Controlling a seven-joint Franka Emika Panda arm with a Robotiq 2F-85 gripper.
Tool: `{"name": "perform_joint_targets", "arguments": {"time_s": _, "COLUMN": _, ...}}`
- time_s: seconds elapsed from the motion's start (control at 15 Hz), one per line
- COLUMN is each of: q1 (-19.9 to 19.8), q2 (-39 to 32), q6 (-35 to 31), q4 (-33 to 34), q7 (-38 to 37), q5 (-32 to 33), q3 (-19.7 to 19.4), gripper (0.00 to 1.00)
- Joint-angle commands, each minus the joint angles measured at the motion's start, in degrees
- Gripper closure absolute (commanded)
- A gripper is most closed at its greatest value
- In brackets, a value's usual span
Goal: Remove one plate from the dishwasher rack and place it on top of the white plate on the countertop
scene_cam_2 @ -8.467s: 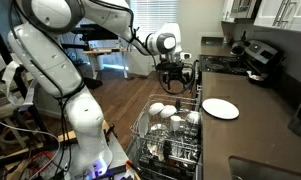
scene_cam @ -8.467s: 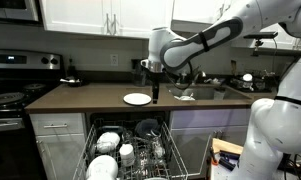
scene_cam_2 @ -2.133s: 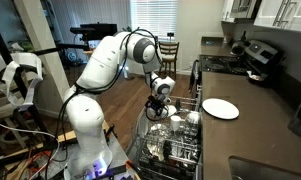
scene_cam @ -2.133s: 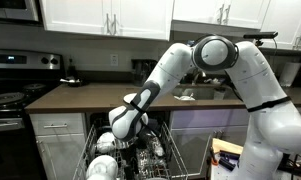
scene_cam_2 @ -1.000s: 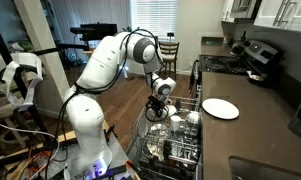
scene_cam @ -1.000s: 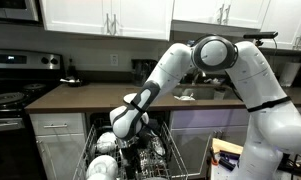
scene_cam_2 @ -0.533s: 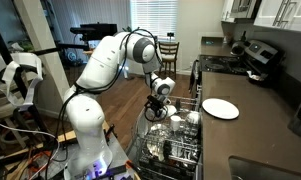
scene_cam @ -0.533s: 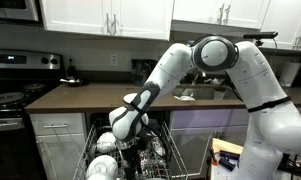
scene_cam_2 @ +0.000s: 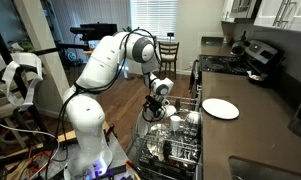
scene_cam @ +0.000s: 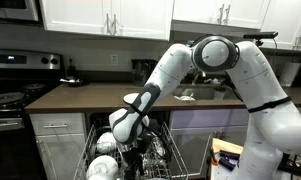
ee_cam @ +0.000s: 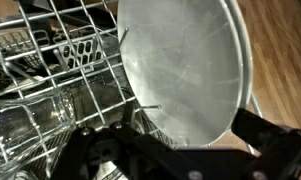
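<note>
Plate (ee_cam: 185, 70) stands in dishwasher rack (ee_cam: 50, 75), just ahead of tool (ee_cam: 175, 152).

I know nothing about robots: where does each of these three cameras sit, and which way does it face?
An exterior view: stands in the kitchen facing the countertop and cabinets; shows the arm bending down into the dishwasher rack.
An exterior view: looks along the countertop past the robot's base; shows the whole arm, the gripper, the white plate.
Wrist view: rides on the wrist, close on a plate in the rack; dark fingers at the bottom.
Shared: both exterior views show arm and rack.
</note>
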State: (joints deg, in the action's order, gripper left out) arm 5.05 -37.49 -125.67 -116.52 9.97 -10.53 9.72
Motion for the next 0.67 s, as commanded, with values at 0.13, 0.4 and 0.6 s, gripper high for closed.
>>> {"name": "perform_joint_targets", "arguments": {"time_s": 0.13, "q1": 0.66, "q2": 3.56, "q6": 0.52, "q4": -3.45, "q7": -3.16, "q5": 0.82, "q3": -0.62, "gripper": 0.0}}
{"name": "perform_joint_targets", "arguments": {"time_s": 0.4, "q1": 1.5, "q2": 5.72, "q6": 0.84, "q4": -4.71, "q7": -4.66, "q5": 1.5, "q3": -0.97, "gripper": 0.0}}
{"name": "perform_joint_targets", "arguments": {"time_s": 0.6, "q1": 1.77, "q2": 6.85, "q6": 0.95, "q4": -5.35, "q7": -4.86, "q5": 1.69, "q3": -1.0, "gripper": 0.0}}
